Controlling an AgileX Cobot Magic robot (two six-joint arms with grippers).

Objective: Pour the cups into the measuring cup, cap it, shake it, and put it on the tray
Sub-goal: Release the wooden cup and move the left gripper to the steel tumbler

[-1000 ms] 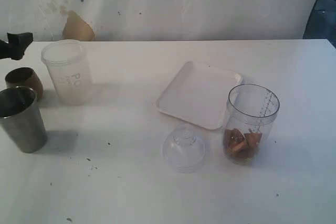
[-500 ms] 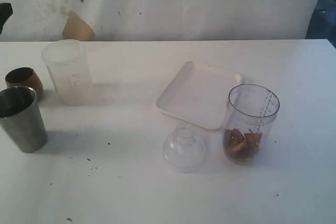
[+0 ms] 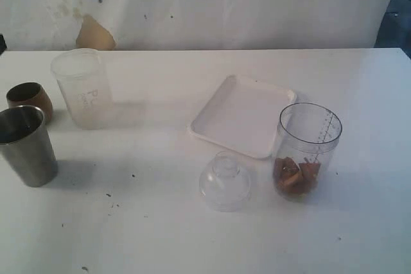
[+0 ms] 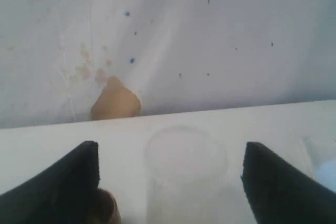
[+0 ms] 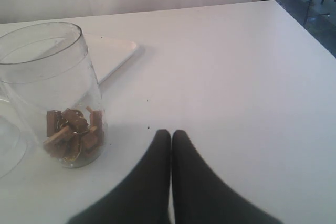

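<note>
At the left of the exterior view stand the steel tumbler, the brown wood-look cup and the frosted plastic cup. The measuring cup stands at the right, uncapped, with brown pieces at its bottom. The white tray lies just behind it. My left gripper is open and empty; the frosted cup stands beyond its fingers, the brown cup by one finger. My right gripper is shut on nothing, above the table beside the measuring cup. Neither gripper shows clearly in the exterior view.
The clear dome lid sits on the table in front of the tray, left of the measuring cup. A brown patch marks the white back wall behind the frosted cup. The table's right edge lies beyond my right gripper.
My left gripper, seen near the frosted cup at the far left a second ago, has drawn back leftward out of the exterior view. Cups, tray, lid and measuring cup have not moved.
</note>
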